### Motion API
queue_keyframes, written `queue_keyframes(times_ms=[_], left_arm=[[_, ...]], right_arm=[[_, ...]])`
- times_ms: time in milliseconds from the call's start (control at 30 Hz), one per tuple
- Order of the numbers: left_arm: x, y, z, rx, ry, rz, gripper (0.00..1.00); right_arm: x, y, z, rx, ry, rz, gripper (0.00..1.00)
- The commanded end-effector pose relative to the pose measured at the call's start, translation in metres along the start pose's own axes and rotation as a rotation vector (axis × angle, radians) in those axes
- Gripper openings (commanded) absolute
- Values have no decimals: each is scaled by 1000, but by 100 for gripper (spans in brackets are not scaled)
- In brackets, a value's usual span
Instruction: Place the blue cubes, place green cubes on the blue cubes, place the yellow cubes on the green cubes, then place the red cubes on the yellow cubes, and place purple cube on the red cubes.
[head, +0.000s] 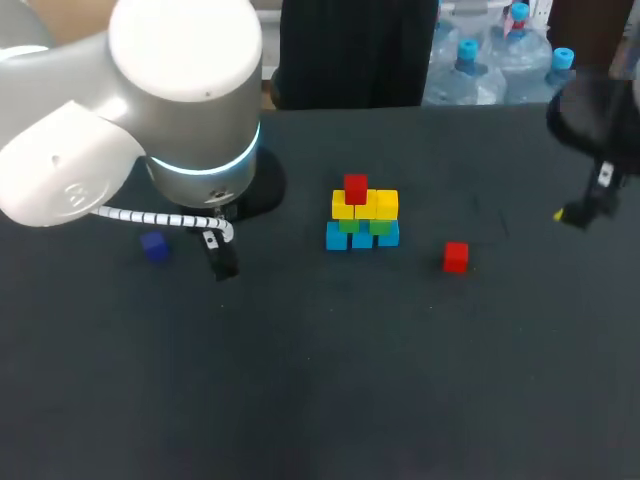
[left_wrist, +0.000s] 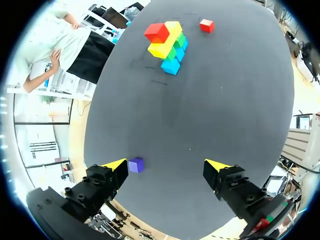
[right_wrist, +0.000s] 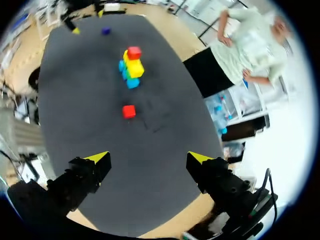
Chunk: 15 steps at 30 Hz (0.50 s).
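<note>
Head view: left hand (left_wrist: 166, 165) and right hand (right_wrist: 149, 158) hang open, empty; landing the loose red cube (head: 455, 256) off-centre could shove yellow cubes (head: 385, 204) off the stack (head: 360, 222).

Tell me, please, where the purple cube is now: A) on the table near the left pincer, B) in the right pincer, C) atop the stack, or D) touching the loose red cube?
A: the purple cube lies on the table by the open left pincer, far from the stack.
</note>
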<state>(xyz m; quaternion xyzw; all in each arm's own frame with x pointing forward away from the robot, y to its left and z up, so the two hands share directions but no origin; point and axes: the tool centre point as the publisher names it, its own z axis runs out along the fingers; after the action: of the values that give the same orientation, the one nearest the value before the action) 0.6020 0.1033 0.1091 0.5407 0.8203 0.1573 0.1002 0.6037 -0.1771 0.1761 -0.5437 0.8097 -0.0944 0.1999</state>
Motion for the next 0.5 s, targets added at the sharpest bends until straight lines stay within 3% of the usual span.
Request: queue_keyframes(times_ms=[33,300,500], left_arm=[[1,1,0,2,-3,2,100],[1,1,0,2,-3,2,100],[1,1,0,2,-3,2,100]], right_arm=[[-18,-1,33,15,80,-97,100],[-46,-9,62,-53,80,-207,100],[-51,-10,77,-109,92,-167,100]])
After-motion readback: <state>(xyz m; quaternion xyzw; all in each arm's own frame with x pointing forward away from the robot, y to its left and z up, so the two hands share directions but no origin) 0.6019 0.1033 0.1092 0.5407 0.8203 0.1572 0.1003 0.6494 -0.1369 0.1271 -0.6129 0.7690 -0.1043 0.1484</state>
